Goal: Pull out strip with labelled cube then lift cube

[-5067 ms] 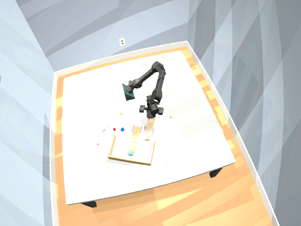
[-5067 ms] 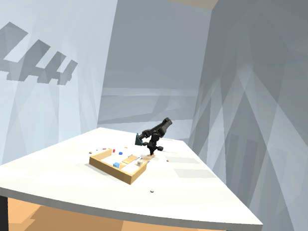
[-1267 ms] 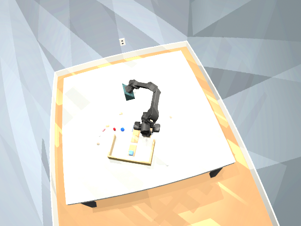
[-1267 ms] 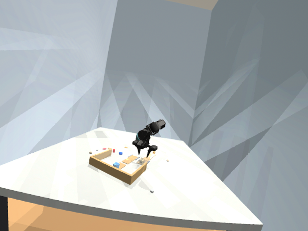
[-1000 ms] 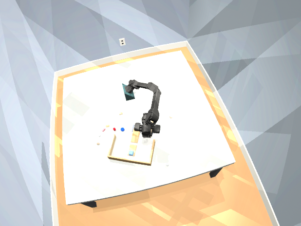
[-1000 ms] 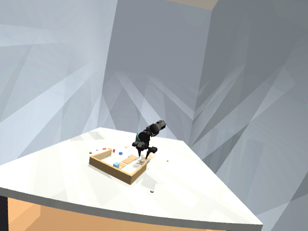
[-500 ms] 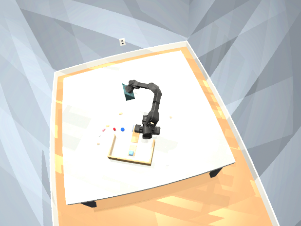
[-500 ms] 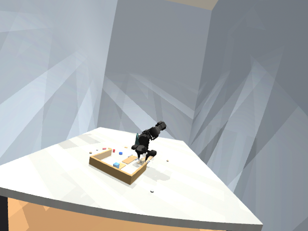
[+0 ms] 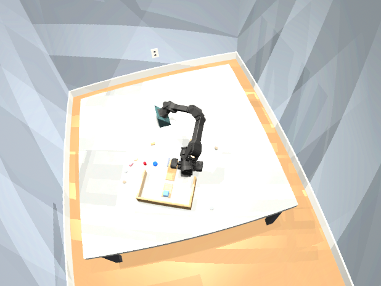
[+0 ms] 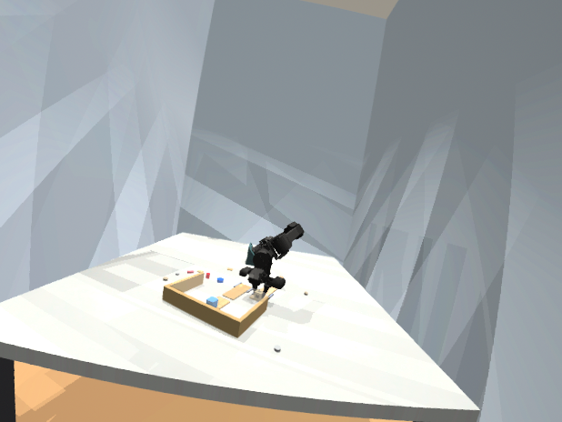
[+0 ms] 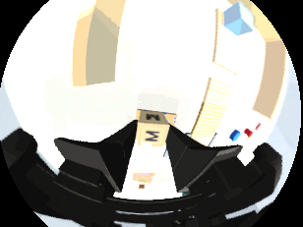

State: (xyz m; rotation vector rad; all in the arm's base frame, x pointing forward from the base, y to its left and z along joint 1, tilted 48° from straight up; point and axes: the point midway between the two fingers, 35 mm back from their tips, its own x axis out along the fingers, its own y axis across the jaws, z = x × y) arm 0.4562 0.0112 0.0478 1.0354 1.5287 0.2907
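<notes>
The labelled cube [image 11: 151,133] sits between the half-closed pincer [image 11: 147,157] fingers at the open end of the wooden tray [image 9: 142,189], contact not discernible. The white bench [image 9: 246,172] stands on an orange floor [image 9: 277,246] within grey walls [image 10: 282,114].

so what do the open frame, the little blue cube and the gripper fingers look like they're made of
Open frame: looks like light wood, matte tan walls with darker outer faces, no grain visible.
Blue cube: probably plastic or painted, flat uniform light blue.
Gripper fingers: dark matte black, plastic or coated metal; can't tell which.
</notes>
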